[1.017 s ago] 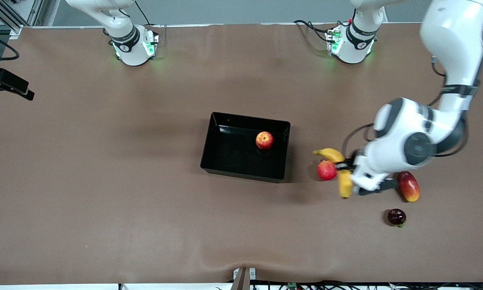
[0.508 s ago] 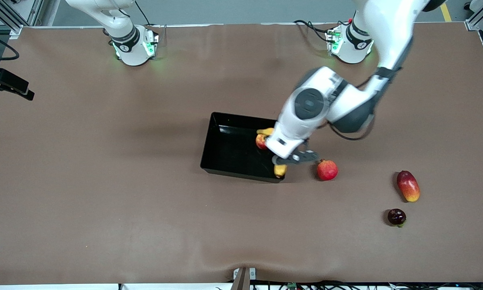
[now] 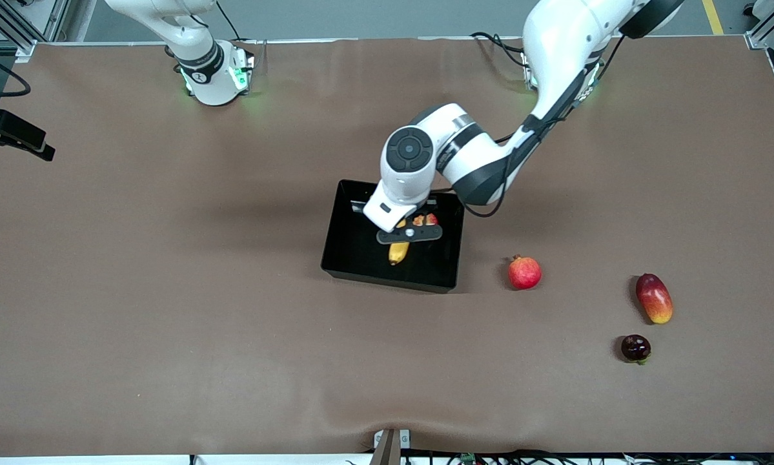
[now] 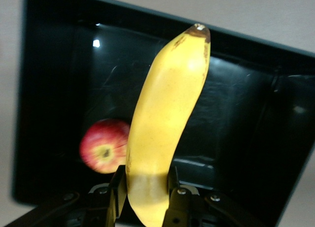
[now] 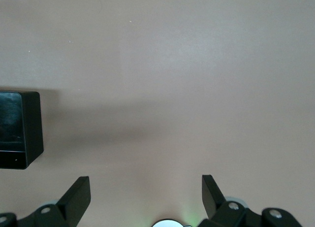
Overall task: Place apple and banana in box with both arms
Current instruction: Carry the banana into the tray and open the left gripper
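My left gripper (image 3: pixel 407 234) is shut on the yellow banana (image 3: pixel 397 252) and holds it over the black box (image 3: pixel 336 223). In the left wrist view the banana (image 4: pixel 167 109) sticks out from between the fingers (image 4: pixel 117 187) over the box floor (image 4: pixel 246 113). The apple (image 4: pixel 102 147), red with yellow patches, lies in the box beside the banana. In the front view the apple (image 3: pixel 430 219) is mostly hidden by the gripper. My right gripper (image 5: pixel 146 185) is open and empty over bare table, with a corner of the box (image 5: pixel 17 128) in its view. The right arm waits.
A red round fruit with a crown tip (image 3: pixel 524 272) lies on the table beside the box, toward the left arm's end. A red-yellow mango (image 3: pixel 654 298) and a dark round fruit (image 3: pixel 636 347) lie farther toward that end.
My left arm has swung the banana from beside the crowned red fruit to over the box. The fruits on the table have not moved.
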### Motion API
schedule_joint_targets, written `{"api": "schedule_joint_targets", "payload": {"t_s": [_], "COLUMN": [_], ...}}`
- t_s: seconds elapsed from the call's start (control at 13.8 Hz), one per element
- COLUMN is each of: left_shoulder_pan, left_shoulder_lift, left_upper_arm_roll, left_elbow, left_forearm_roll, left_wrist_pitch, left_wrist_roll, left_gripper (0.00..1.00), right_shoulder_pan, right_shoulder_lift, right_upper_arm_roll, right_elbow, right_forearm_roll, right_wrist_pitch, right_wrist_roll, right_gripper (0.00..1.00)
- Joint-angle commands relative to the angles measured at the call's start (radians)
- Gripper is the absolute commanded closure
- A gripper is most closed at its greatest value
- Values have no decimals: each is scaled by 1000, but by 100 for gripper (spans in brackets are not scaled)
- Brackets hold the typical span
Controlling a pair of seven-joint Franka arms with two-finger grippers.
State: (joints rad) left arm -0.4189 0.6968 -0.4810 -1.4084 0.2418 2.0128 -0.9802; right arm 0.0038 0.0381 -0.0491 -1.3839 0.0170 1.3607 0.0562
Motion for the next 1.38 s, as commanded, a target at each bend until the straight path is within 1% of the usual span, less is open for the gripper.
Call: {"api": "schedule_joint_targets", "payload": {"t_s": [0.0,0.15,0.29,0.51,1.09,1.16,1.23,1.31], "left_shoulder_pan": [-47,-54,-77,-83,-95,-95,-98,-104], "left_shoulder_lift": [47,72,110,139,224,227,228,228], "left_upper_arm_roll": [25,25,25,25,27,38,56,64], "left_elbow": [40,40,63,72,85,83,82,81], "left_forearm_roll": [21,21,21,19,22,22,21,25], "left_wrist_pitch": [66,83,84,90,178,178,178,178], "left_wrist_roll": [-14,-11,-11,6,28,28,31,38], "left_gripper": [100,100,100,100,100,91,50,0], "right_shoulder_pan": [8,8,8,8,8,8,8,8], "right_shoulder_lift": [2,2,2,2,2,2,2,2], "right_upper_arm_roll": [-6,-6,-6,-6,-6,-6,-6,-6], "right_elbow": [6,5,6,6,5,6,5,5], "right_forearm_roll": [1,1,1,0,1,0,0,0], "right_wrist_pitch": [0,0,0,1,1,1,1,1], "right_wrist_roll": [10,10,10,10,10,10,10,10], "right_gripper": [0,0,0,0,0,0,0,0]}}
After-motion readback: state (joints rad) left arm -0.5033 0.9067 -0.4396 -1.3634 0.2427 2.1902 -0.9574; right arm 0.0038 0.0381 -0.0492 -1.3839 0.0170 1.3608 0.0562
